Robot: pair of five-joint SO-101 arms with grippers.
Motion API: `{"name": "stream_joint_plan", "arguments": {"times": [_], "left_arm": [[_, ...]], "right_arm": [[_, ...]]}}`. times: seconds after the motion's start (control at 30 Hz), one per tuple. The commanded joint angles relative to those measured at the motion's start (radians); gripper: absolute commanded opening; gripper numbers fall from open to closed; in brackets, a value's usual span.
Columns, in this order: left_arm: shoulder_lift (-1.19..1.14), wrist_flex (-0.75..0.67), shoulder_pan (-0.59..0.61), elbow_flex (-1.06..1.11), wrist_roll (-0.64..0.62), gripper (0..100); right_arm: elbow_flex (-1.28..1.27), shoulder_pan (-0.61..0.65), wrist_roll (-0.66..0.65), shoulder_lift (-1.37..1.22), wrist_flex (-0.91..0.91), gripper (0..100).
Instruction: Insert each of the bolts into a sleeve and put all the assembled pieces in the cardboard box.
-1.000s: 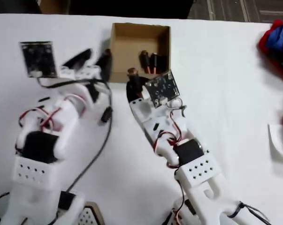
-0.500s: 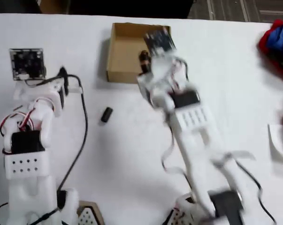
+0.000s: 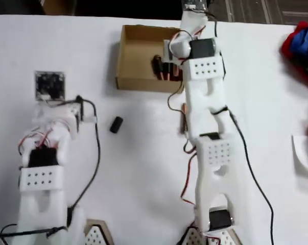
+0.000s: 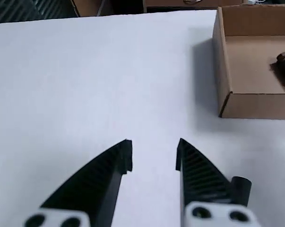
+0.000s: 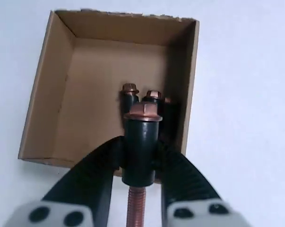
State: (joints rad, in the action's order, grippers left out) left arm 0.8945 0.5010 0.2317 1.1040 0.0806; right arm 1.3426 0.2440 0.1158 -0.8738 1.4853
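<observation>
Above the open brown cardboard box (image 5: 50, 104) hung the right gripper (image 5: 139, 144), fingers pinching a black cylindrical sleeve (image 5: 140, 163) with a copper hex-head bolt (image 5: 143, 111) through it. Other assembled pieces (image 5: 131, 97) lay inside. The left gripper (image 4: 153, 153), fingers spread, hung over the white counter (image 4: 85, 71), a loose black sleeve (image 3: 116, 124) nearby.

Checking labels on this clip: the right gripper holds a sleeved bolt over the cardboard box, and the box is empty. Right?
Not quite. The right gripper does hold a sleeved bolt over the cardboard box, but the box is not empty: the right wrist view shows assembled pieces lying inside it.
</observation>
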Motion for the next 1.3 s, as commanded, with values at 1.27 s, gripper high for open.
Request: {"name": "stream_joint_plan", "arguments": {"times": [1.27], "left_arm": [[0.017,-0.299,-0.066,0.222,-0.069,17]], "right_arm": [[0.071,0.101,0.127,-0.440,-0.610,1.9]]}}
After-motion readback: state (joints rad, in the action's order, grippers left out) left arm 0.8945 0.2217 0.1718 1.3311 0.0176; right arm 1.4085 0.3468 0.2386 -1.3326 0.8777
